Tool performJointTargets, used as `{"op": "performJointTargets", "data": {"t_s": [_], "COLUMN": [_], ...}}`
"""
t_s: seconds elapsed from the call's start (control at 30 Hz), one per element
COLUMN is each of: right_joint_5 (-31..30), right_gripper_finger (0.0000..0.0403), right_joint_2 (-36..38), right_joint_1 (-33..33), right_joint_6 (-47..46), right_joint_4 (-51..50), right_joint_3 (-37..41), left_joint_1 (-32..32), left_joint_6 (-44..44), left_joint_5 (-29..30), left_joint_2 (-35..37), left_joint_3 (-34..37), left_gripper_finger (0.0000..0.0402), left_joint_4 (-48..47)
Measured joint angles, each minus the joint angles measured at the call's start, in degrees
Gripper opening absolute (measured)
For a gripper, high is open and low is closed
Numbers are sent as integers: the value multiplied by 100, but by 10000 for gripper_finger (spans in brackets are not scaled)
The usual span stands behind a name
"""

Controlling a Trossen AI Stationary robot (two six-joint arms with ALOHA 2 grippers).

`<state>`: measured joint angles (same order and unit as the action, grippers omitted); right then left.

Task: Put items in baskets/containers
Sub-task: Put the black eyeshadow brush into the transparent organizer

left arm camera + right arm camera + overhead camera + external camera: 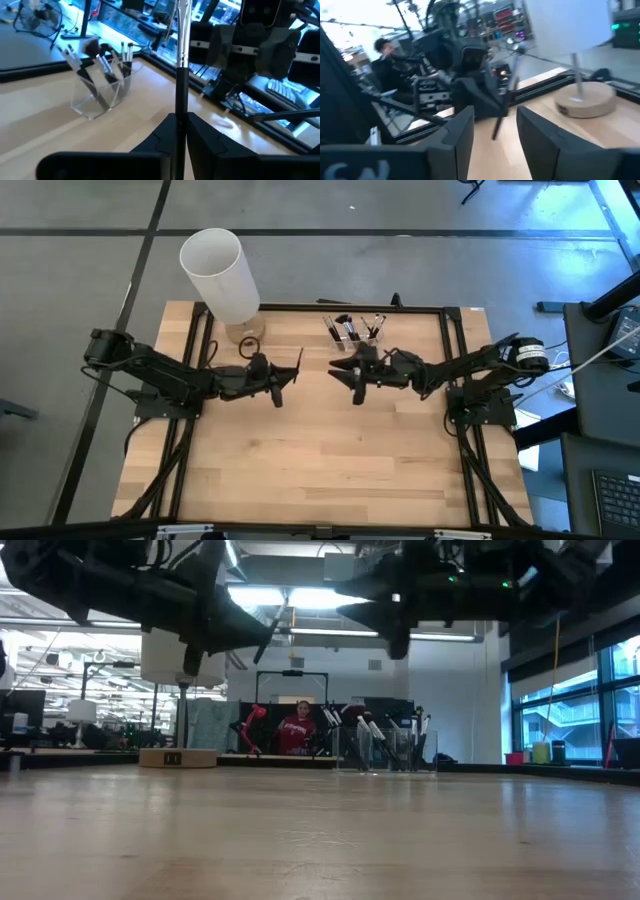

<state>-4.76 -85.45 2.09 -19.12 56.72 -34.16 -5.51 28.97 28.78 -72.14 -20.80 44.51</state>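
Note:
My left gripper (276, 385) is shut on a makeup brush (296, 364) with a black handle and a silver ferrule, held in the air over the middle of the table. My right gripper (352, 380) faces it from the right, open, holding nothing; its wrist view shows the two fingers (465, 135) wide apart. The clear organizer (356, 332) stands by the far edge on its flat base, with several brushes stuck upright in it (100, 82). In the low view the organizer (385, 750) stands behind both raised grippers. My left gripper pinches the brush's black handle (180, 107) near its lower end between the two fingers. The fingers come at it nearly level from the table's left. The brush is lifted clear of the table and slants up and away (273, 632), ferrule end (183, 35) farthest from the fingers.
A tall white cylinder (220, 272) on a round wooden base (584, 103) stands at the far left corner, close behind my left arm. A black frame (300, 307) runs around the table's edges. A person in red (297, 730) sits in the room beyond. Bare wood lies toward the near edge (320, 470).

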Motion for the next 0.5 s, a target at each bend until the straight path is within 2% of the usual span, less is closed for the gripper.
{"op": "performJointTargets", "data": {"t_s": [0.3, 0.5], "right_joint_5": [283, 377], "right_gripper_finger": [146, 162], "right_joint_2": [-1173, -1841], "right_joint_1": [58, 79], "right_joint_6": [178, 153], "right_joint_4": [-371, 115], "right_joint_3": [-1236, -1690], "left_joint_1": [-1, -7], "left_joint_6": [-72, -122], "left_joint_5": [-257, -324], "left_joint_2": [0, -2], "left_joint_3": [2, 2], "left_gripper_finger": [30, 31], "left_joint_4": [110, 75]}}
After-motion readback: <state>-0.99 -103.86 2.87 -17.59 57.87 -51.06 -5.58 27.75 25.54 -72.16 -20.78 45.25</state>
